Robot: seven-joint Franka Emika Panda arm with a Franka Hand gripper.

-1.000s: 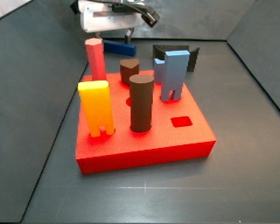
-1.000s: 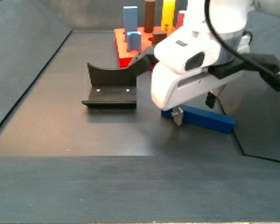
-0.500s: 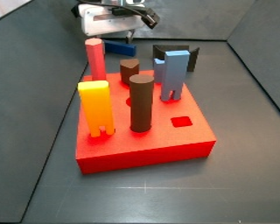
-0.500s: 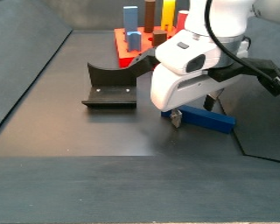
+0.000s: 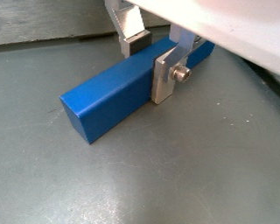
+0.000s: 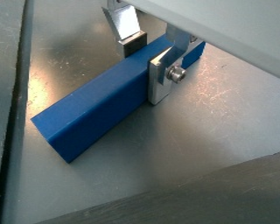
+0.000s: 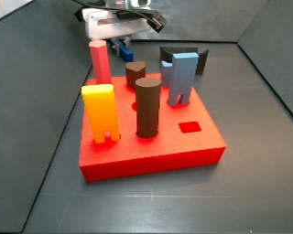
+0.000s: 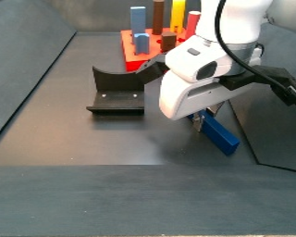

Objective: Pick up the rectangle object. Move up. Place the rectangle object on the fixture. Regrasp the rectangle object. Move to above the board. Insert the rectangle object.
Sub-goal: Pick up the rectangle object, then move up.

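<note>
Grasping looks under way: the blue rectangle object (image 8: 216,133), still flat on the floor, now lies diagonally at centre right of a side view. So the pick-up seems not yet done and the upward move not begun. The gripper (image 6: 154,54) is closing on the block; in both wrist views its silver fingers (image 5: 168,72) press opposite long faces. The arm reaches down from the upper right, wrist bent over the block. The fixture (image 8: 114,93) stands left of centre, well apart, and the red board (image 7: 149,137) waits behind.
</note>
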